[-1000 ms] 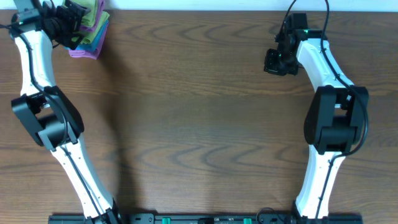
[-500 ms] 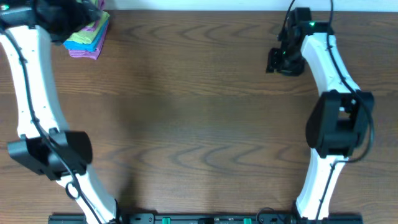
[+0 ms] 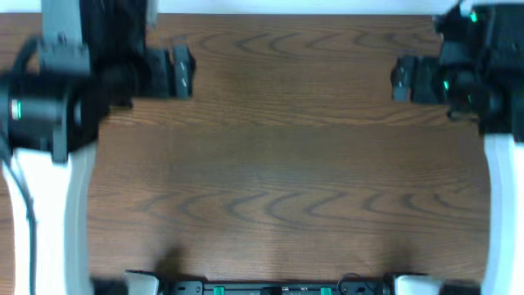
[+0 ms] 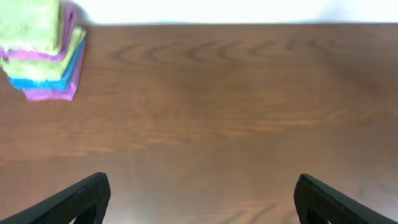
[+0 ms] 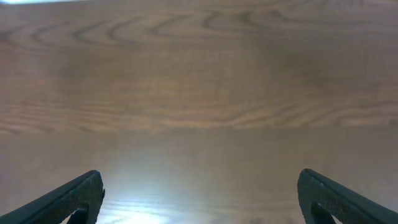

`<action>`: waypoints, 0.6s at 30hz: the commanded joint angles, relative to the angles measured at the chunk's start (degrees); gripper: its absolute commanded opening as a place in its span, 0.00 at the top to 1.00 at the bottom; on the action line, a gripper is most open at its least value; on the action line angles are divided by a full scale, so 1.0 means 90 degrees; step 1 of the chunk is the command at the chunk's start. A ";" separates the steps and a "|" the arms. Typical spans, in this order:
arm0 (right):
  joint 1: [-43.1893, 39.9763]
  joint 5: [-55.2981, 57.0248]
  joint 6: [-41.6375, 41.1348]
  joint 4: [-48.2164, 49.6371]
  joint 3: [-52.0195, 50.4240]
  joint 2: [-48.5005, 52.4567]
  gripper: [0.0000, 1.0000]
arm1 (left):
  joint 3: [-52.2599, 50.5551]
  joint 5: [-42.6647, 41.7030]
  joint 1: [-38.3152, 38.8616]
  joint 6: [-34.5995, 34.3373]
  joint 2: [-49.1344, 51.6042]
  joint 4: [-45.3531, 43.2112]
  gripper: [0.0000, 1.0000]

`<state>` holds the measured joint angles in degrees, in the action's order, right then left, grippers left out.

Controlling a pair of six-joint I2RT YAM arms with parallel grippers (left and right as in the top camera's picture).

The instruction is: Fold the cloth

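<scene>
Left wrist: L gripper [image 4: 200, 194] jaws wide, empty; cloth [image 4: 30, 23] folded atop stack [image 4: 38, 83], far-left. R gripper [image 5: 199, 190] jaws wide, empty.

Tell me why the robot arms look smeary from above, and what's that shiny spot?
Overhead: the left arm and right arm look smeared, likely motion blur; the table is sharp. Right wrist: a pale glare patch low on the wood. Left wrist: the cloth stack is slightly fuzzy, the far edge washed out white.
</scene>
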<state>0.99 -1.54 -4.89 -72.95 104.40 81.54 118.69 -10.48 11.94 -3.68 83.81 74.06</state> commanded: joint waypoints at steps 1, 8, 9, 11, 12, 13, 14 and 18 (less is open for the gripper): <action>0.0061 -0.0049 0.0121 0.0233 -0.0879 -0.1081 0.01 | -0.1457 0.0532 0.0403 -0.0423 -0.0952 -0.0471 0.05; 0.0262 -0.0041 0.0126 0.0843 -0.2642 -0.2688 0.01 | -0.4243 0.0221 0.0738 -0.1073 -0.3288 -0.1778 0.05; 0.0289 -0.0041 0.0126 0.0840 -0.2679 -0.2725 0.01 | -0.4371 0.0214 0.0736 -0.1076 -0.3468 -0.1785 0.05; 0.0318 -0.0051 0.0117 0.0840 -0.2681 -0.2739 0.01 | -0.4473 0.0214 0.0736 -0.1073 -0.3706 -0.1719 0.05; 0.0316 -0.0049 0.0034 0.0845 -0.2681 -0.2739 0.01 | -0.4478 0.0216 0.0736 -0.1071 -0.3779 -0.1642 0.04; 0.0316 -0.0046 -0.0066 0.0840 -0.2681 -0.2739 0.01 | -0.4478 0.0216 0.0736 -0.1073 -0.3832 -0.1583 0.05; 0.0316 -0.0046 -0.0095 0.0838 -0.2681 -0.2739 0.01 | -0.4478 0.0211 0.0736 -0.1076 -0.3857 -0.1547 0.05; 0.0316 -0.0044 -0.0090 0.0797 -0.2681 -0.2737 0.01 | -0.4481 0.0211 0.0736 -0.1071 -0.3859 -0.1234 0.05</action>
<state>3.31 -1.74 -4.99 -65.58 80.44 57.25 78.67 -8.60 18.24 -12.49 48.66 62.11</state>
